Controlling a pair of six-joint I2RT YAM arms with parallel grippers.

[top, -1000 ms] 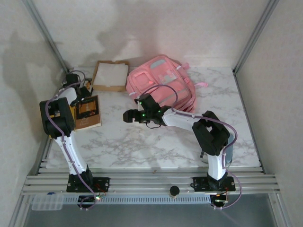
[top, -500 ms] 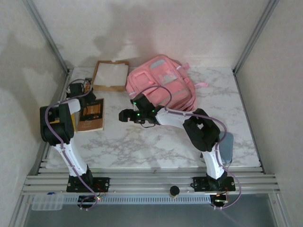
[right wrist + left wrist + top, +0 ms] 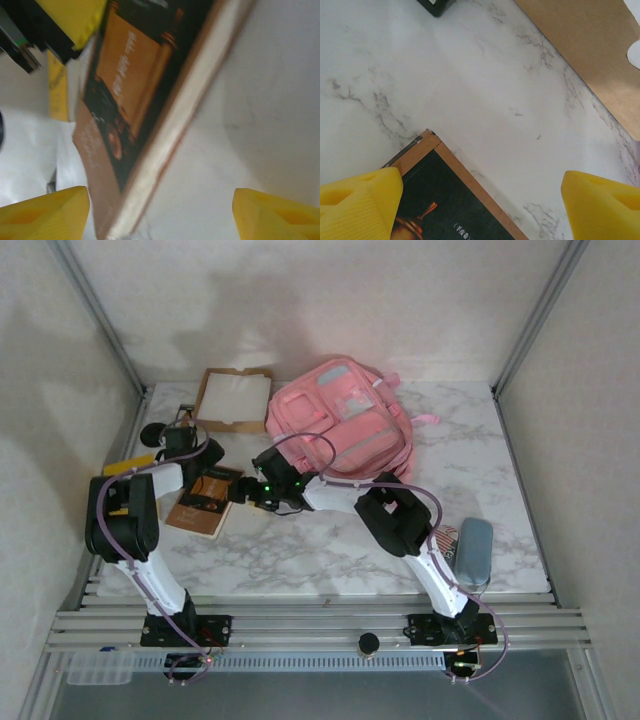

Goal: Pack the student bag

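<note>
One bag (image 3: 340, 425), pink, lies flat with its pockets up at the far middle of the table (image 3: 330, 550). We put both grippers off it, down to its left. The right gripper (image 3: 238, 494) is near the bag's near-left corner, apart from it, and points left at the right edge of the brown book (image 3: 205, 505). The left gripper (image 3: 200, 462) is further left, well apart from the bag, over the book's far end.

Left gripper (image 3: 480, 202): the fingers are spread wide, with marble and the book's corner (image 3: 445, 210) between them. One finger overlaps the cover edge in the wrist view, but we cannot tell if it touches. It holds nothing.

Right gripper (image 3: 160, 215): the fingers are also wide apart. The book's long edge (image 3: 165, 130) runs toward the gap, and the view is blurred. We see no grip on anything.

Counts:
- one bag
- two books: the brown one, and a yellow one at the left edge
- one pad (image 3: 232, 398) of white paper on brown card, at the far edge just beside the bag's left side
- one grey-blue case (image 3: 473, 552) at the right front, well apart from the bag
- one black round thing (image 3: 152, 433) near the yellow book
- two arms, two grippers
</note>
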